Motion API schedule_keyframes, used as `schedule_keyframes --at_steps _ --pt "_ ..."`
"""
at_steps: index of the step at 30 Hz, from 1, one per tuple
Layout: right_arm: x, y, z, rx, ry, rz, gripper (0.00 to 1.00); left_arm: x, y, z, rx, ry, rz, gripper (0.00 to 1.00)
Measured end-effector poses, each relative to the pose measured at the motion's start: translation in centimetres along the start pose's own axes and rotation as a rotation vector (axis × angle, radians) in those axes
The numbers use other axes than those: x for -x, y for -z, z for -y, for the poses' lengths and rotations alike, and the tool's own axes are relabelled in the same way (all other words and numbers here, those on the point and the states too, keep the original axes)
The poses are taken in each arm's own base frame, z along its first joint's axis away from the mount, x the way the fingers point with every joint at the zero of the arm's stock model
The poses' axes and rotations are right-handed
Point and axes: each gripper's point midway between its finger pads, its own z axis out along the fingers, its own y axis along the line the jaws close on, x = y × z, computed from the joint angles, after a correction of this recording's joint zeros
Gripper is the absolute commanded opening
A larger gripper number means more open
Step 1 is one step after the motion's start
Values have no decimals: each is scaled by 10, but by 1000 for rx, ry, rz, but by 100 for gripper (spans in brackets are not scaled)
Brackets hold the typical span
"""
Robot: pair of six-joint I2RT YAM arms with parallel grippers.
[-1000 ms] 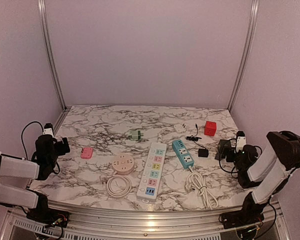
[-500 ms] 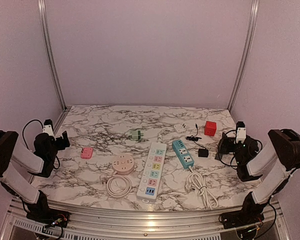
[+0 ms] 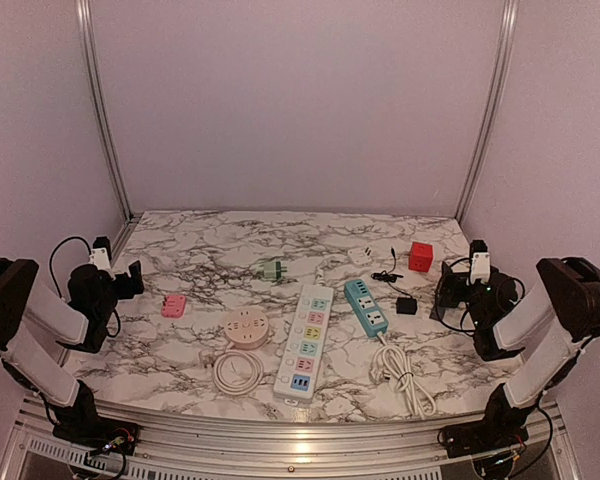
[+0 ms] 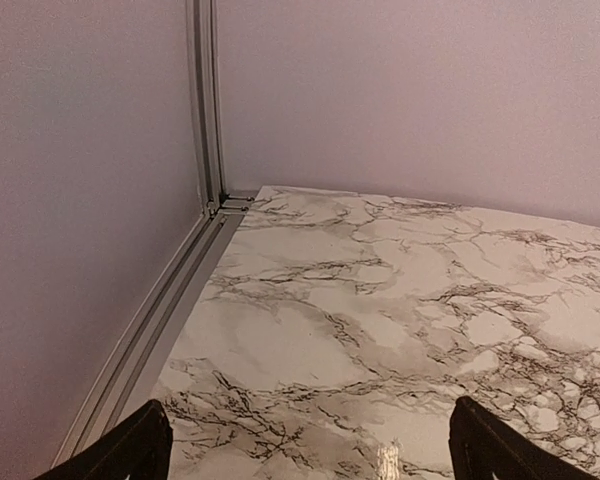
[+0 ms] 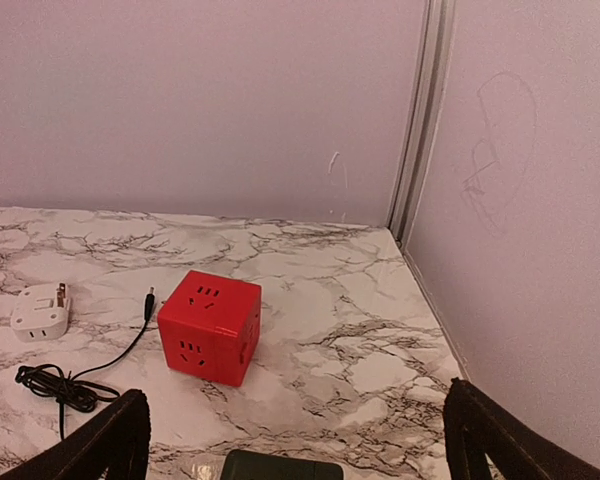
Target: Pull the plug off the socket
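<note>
Left gripper (image 3: 130, 273) stood with its jaws spread as wide as they go and nothing between them, at the table's 9 o'clock edge. The right gripper (image 3: 446, 296) likewise gaped empty at 3 o'clock. Over the last second both arms had unfolded and lifted their wrists, the left swinging toward 12 o'clock, while nothing on the marble table (image 3: 210, 240) shifted. So the job looked barely begun. The white power strip (image 3: 305, 340) and blue power strip (image 3: 366, 306) lay near the centre, toward 6 o'clock. A green plug (image 3: 272, 269) sat at the white strip's 11 o'clock. Which plug was actually seated in a socket I could not tell.
</note>
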Motion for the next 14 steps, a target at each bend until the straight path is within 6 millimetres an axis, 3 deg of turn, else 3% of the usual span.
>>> schedule_keyframes --at_steps 14 --pt "0 0 0 2 0 0 99 0 0 1 -5 0 0 99"
